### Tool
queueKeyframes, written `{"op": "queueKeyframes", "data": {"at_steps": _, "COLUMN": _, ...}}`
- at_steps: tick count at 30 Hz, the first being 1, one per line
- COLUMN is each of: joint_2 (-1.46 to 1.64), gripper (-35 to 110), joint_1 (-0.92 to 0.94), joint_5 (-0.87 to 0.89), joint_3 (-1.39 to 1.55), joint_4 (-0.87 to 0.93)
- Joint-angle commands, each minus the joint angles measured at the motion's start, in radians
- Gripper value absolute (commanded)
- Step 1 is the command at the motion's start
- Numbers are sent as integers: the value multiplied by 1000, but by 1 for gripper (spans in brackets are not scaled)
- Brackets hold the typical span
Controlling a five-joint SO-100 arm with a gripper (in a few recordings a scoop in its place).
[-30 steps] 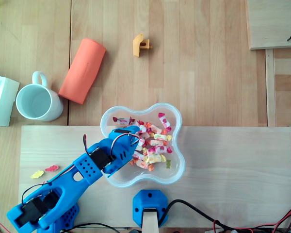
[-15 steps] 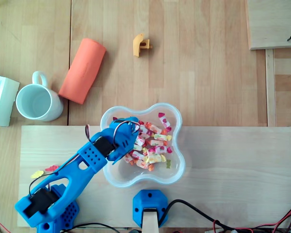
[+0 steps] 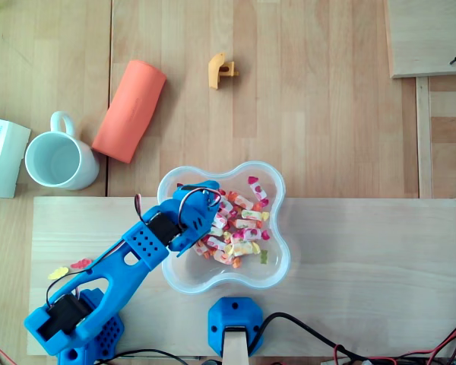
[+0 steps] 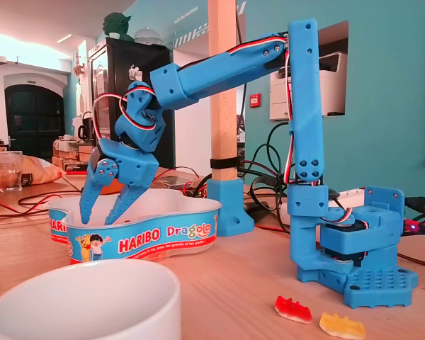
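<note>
My blue gripper [image 4: 103,211] hangs over the left part of a clear, wavy-edged Haribo bowl [image 4: 163,230], with its tips dipping inside the rim. The fingers [image 4: 86,202] stand spread and open, and I see nothing between them. From overhead, the gripper [image 3: 204,199] sits at the left edge of a heap of wrapped sweets [image 3: 239,224] in the bowl [image 3: 277,258]. The gripper's body hides the sweets right beneath it.
A white mug [image 3: 57,160] and an orange roll [image 3: 129,110] lie to the upper left, and a small orange piece [image 3: 220,71] lies further up. Two gummies [image 3: 68,268] rest on the board beside the arm's base [image 4: 354,248]. A wooden post [image 4: 223,92] stands behind the bowl.
Over the last second the arm swung, and the gripper shifted slightly up inside the bowl. It has held still since half a second ago.
</note>
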Motion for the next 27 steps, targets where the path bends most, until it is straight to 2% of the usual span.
{"op": "queueKeyframes", "data": {"at_steps": 1, "joint_2": 32, "gripper": 13, "joint_1": 20, "joint_5": -6, "joint_3": -34, "joint_4": 0}}
{"op": "queueKeyframes", "data": {"at_steps": 7, "joint_2": 29, "gripper": 13, "joint_1": 104, "joint_5": 61, "joint_3": -34, "joint_4": 12}}
{"op": "queueKeyframes", "data": {"at_steps": 14, "joint_2": 29, "gripper": 13, "joint_1": 109, "joint_5": 156, "joint_3": -29, "joint_4": 18}}
{"op": "queueKeyframes", "data": {"at_steps": 27, "joint_2": 25, "gripper": 13, "joint_1": 106, "joint_5": 227, "joint_3": -34, "joint_4": 17}}
